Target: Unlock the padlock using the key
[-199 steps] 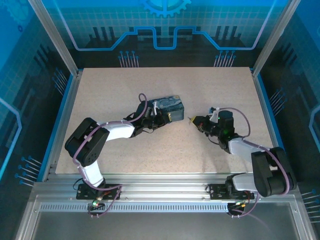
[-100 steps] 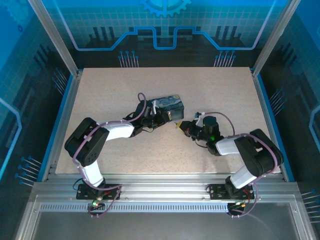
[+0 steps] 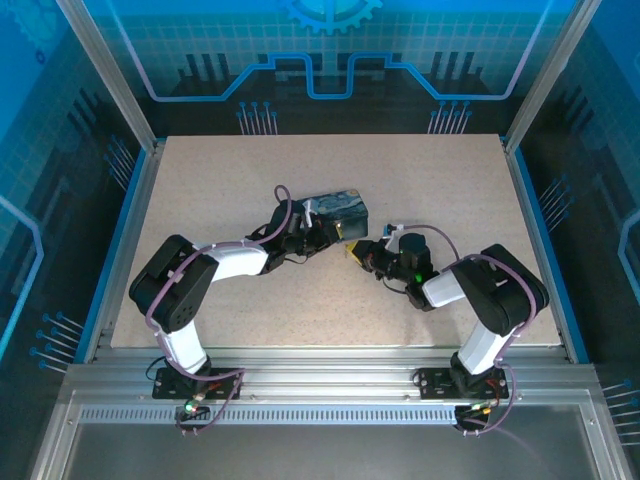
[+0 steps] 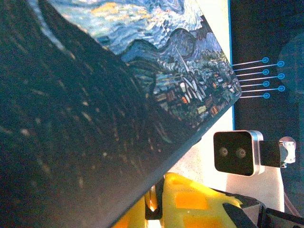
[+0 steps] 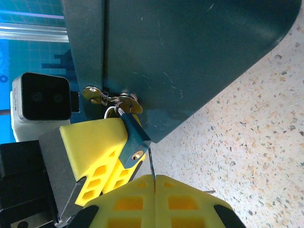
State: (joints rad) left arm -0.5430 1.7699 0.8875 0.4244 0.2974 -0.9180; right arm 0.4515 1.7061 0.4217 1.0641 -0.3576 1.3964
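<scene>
The right fingers [image 5: 185,202] were shut tight on the thin dark key [image 5: 151,164], low in the frame. Its tip was just beside the bottom of the small padlock [image 5: 132,137]. The padlock hung tilted from the blue box [image 5: 190,57] and touched the nearly shut left fingers [image 5: 92,142].

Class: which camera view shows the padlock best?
The right wrist view: the padlock hangs close up on the tin box's hasp, keyhole visible. In top external it is too small to tell; left wrist faces the painted lid.
</scene>
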